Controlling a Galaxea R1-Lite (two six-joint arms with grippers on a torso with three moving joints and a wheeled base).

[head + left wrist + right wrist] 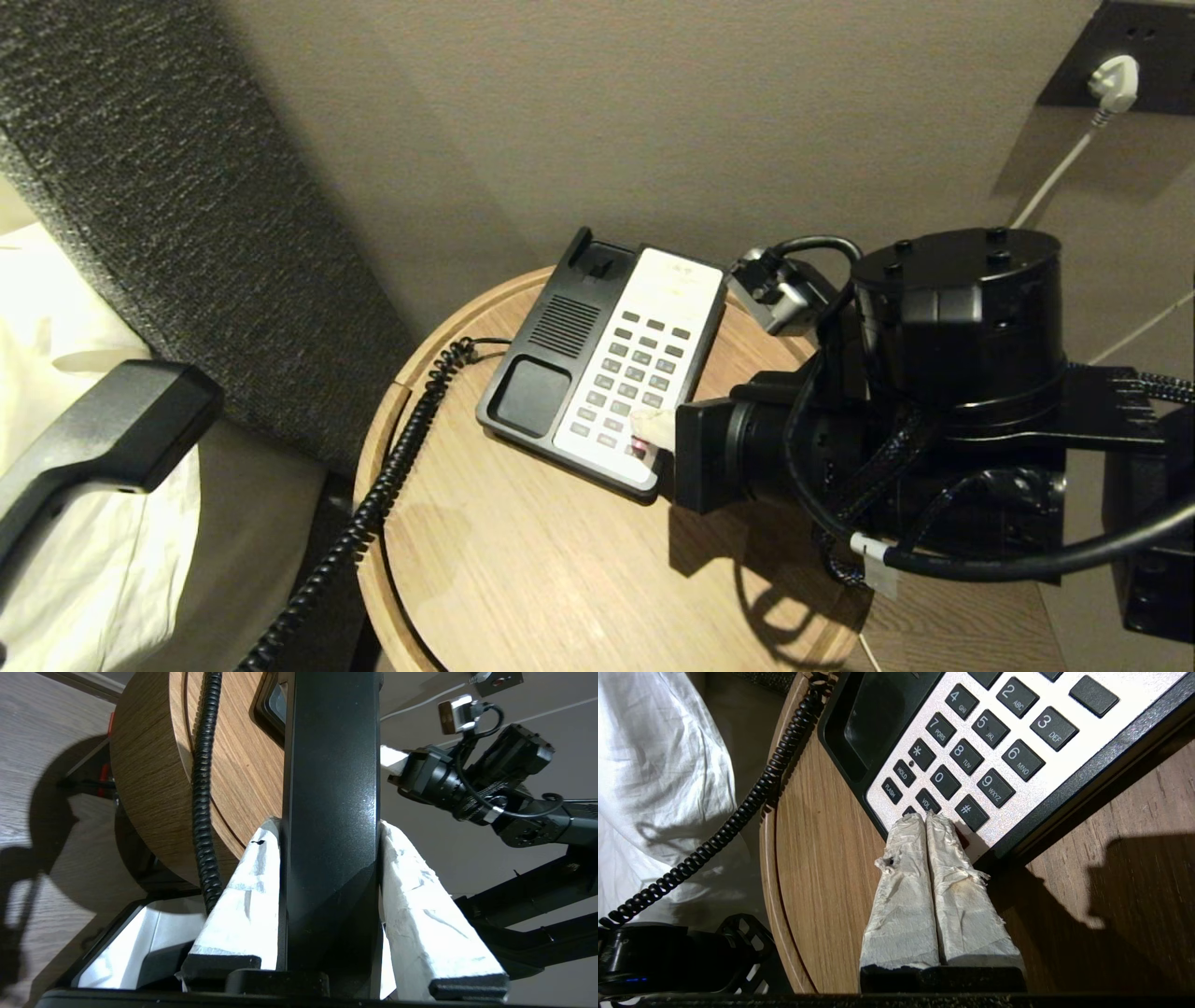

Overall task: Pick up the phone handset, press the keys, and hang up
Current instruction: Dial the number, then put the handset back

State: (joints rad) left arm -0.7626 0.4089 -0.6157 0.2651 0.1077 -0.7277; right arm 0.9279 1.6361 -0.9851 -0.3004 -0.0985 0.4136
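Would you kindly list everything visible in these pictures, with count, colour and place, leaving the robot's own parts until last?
Black plastic phone handset: one, black, lifted off the table at the robot's left.
Black coiled cord: one, black, from the base over the table edge.
Phone base with white keypad panel: one, black and white, on the table, cradle empty.
Round wooden table: one, light brown, centre.
White plug: one, white, in a dark wall socket, upper right.
White bedding: white, left.
Grey upholstered headboard: one, grey, upper left.
Left gripper: shut on the handset.
Right gripper: shut, tips on the keypad's lowest row.
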